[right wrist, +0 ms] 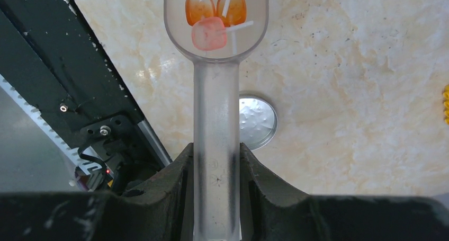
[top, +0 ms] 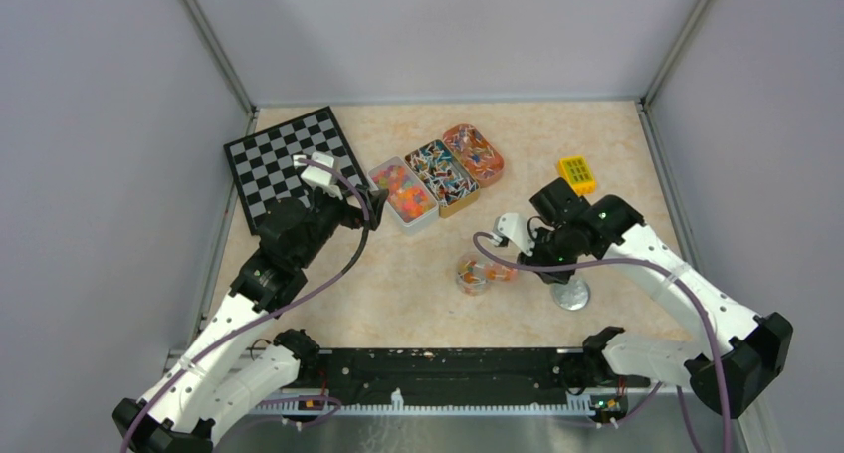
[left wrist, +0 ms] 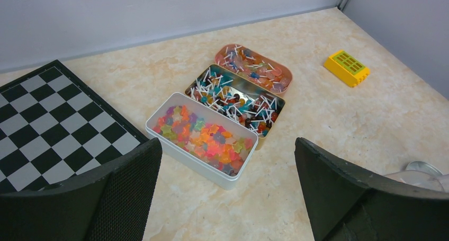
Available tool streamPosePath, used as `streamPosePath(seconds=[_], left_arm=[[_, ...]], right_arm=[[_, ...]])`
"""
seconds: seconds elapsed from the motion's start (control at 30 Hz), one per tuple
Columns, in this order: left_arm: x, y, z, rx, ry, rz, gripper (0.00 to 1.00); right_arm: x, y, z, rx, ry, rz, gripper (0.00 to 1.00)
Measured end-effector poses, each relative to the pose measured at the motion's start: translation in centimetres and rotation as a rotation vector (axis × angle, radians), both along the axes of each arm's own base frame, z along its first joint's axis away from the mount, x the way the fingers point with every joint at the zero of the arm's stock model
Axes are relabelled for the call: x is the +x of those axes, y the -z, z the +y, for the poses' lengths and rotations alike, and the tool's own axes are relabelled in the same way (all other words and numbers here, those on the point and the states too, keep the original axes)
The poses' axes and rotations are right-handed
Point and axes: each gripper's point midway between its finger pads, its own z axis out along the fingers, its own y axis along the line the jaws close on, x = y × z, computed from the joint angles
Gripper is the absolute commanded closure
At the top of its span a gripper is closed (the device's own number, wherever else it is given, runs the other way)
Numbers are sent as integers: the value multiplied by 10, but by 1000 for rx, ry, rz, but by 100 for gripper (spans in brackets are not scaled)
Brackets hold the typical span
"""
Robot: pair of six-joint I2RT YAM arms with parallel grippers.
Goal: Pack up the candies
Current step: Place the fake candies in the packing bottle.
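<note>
Three open tins hold the candies: a white tin (top: 403, 194) of star sweets (left wrist: 204, 137), a gold tin (top: 443, 177) of small lollipops (left wrist: 235, 100) and an orange tin (top: 473, 154) further back (left wrist: 254, 69). My right gripper (top: 540, 251) is shut on the handle of a clear scoop (right wrist: 216, 98). Its bowl holds orange and pink lollipop candies (right wrist: 214, 16). In the top view the bowl (top: 500, 270) is next to a small clear jar (top: 470, 277) with candies inside. My left gripper (left wrist: 226, 164) is open and empty, high above the table.
A round silver lid (top: 571, 294) lies under the right arm and shows in the right wrist view (right wrist: 258, 122). A yellow block with green squares (top: 577, 173) is at the back right. A chessboard (top: 284, 164) lies at the back left. Grey walls enclose the table.
</note>
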Motion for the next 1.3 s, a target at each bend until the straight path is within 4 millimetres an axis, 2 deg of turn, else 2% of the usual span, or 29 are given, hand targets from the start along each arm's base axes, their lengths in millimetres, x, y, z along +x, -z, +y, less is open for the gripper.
streamPosePath(seconds=[1.3], left_arm=[[0,0,0,0,0,0,1]], right_arm=[[0,0,-6,-77,35,10,100]])
